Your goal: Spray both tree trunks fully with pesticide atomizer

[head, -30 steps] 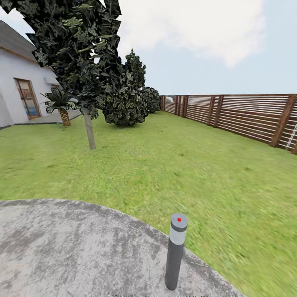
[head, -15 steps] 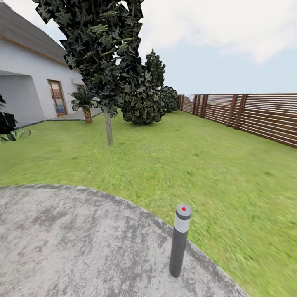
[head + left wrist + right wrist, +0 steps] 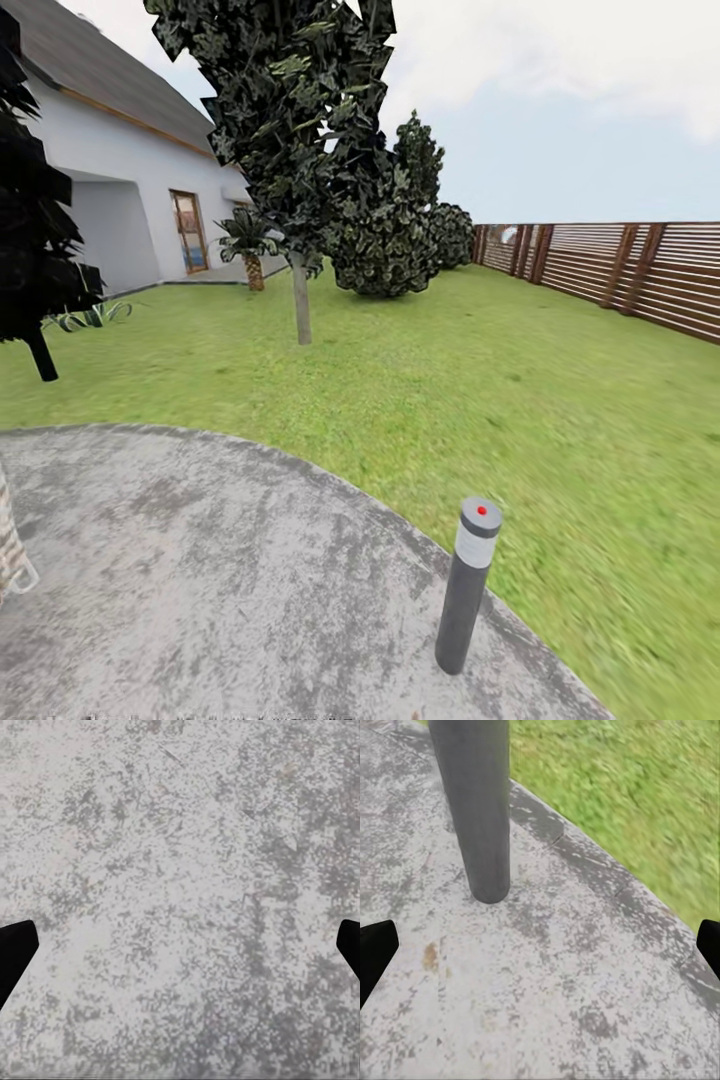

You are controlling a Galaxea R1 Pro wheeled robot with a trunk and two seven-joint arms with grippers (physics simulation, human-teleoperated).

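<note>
The pesticide atomizer is out of view. In the head view the garden's green lawn (image 3: 480, 400) stretches ahead. On it stands one tree with a straight, pale grey trunk (image 3: 300, 308) and dark leaves high up, several metres off. My left gripper (image 3: 180, 952) hangs open over grey speckled paving, its dark fingertips (image 3: 15, 952) at the picture's edges. In the right wrist view my right gripper (image 3: 540, 952) is also open above the paving, close to the foot of a dark grey bollard (image 3: 480, 810). Both hold nothing.
A round grey paved area (image 3: 200, 580) lies under me, with the bollard (image 3: 468, 585) near its right rim. A white house (image 3: 130, 200) and a black narrow tree (image 3: 35, 250) stand left. Dark shrubs (image 3: 390, 240) rise behind, and a brown slat fence (image 3: 620, 265) runs along the right.
The whole head view has shifted to the right, so the camera has turned left. More of the house and the black tree have come into view. Nothing was grasped.
</note>
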